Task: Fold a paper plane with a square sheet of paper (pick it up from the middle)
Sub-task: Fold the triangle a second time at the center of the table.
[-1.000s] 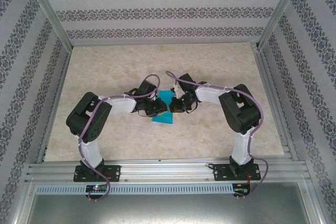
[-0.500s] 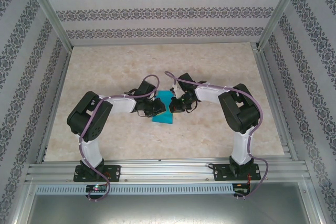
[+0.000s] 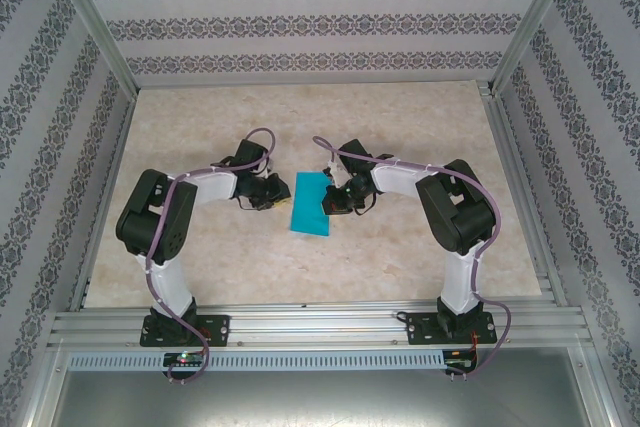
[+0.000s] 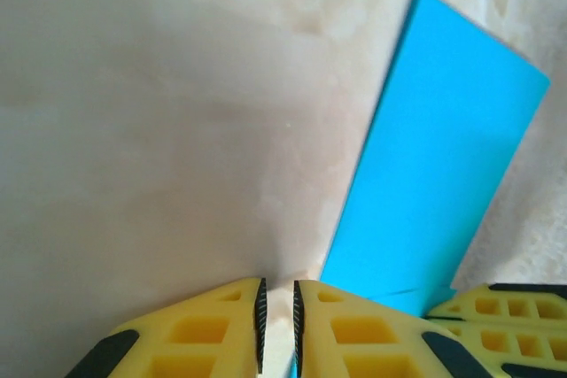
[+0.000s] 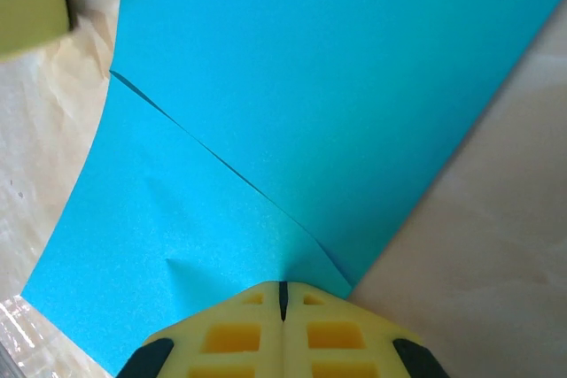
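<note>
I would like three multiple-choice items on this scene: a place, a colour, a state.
1. The sheet of paper lies: A) by the far wall; B) near the middle of the table; C) at an arm's base.
2. Its colour: A) teal-blue; B) red; C) white.
3. The right fingers are: A) wide apart; B) around a cup; C) shut.
Key: B, the top view shows it mid-table; A, each view shows teal-blue; C, their tips meet with no gap.

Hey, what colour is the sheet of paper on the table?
Plain teal-blue, with no markings. The sheet of paper shows best in the right wrist view.
</note>
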You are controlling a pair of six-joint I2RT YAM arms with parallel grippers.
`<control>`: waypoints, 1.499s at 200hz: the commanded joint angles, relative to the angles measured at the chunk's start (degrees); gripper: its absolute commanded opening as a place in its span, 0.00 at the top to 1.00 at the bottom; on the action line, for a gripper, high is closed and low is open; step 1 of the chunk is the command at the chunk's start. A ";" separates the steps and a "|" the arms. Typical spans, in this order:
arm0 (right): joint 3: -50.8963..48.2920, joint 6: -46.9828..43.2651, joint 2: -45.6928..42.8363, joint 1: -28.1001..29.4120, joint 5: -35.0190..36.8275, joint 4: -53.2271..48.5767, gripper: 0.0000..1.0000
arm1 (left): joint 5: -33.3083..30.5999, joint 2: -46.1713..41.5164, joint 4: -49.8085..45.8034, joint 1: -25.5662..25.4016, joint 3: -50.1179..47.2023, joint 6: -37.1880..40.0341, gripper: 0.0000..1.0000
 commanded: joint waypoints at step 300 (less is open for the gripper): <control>-2.68 -0.23 3.21 -0.76 4.60 -3.82 0.95 | -1.37 -0.24 -6.42 -10.35 6.28 3.55 0.96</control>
